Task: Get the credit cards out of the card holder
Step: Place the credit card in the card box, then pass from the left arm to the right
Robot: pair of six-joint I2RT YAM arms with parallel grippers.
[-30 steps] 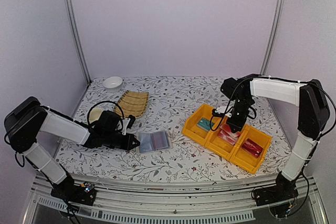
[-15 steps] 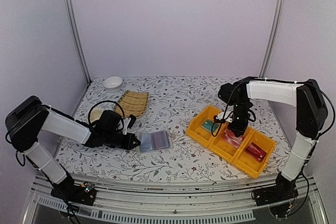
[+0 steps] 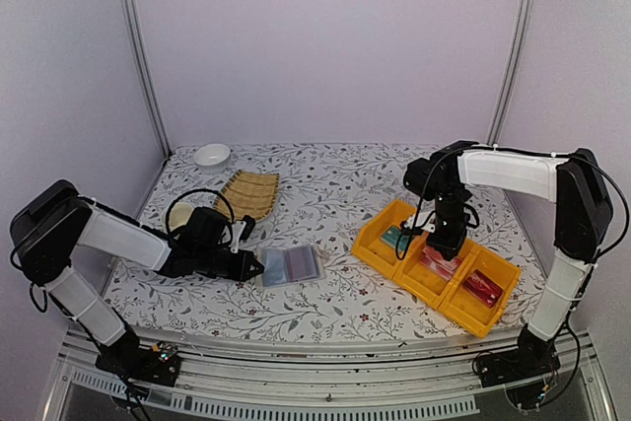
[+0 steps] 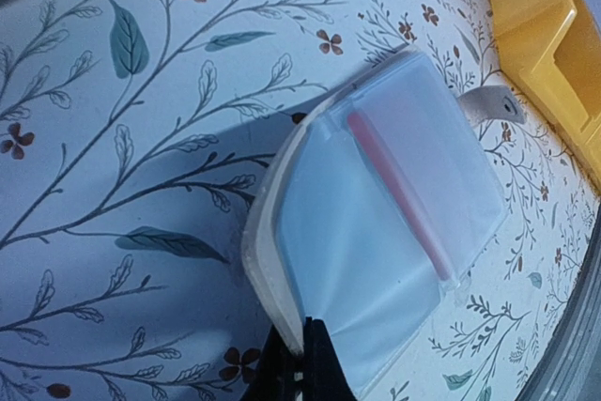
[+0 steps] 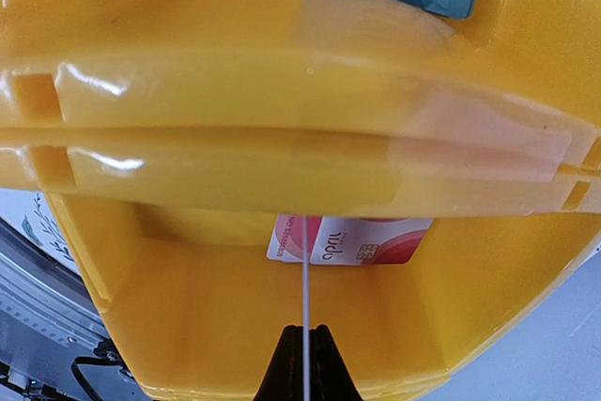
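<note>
We see the card holder (image 3: pixel 290 265) open on the floral table (image 3: pixel 335 184), left gripper (image 3: pixel 256 270) touching its left edge, right gripper (image 3: pixel 441 247) down at the yellow trays (image 3: pixel 367 246), teal card (image 3: pixel 395 237) in the leftmost.

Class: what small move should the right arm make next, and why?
Probably lower slightly and release: the right gripper is shut on a thin card, edge-on, above a yellow tray compartment that already holds a whitish-pink card.
</note>
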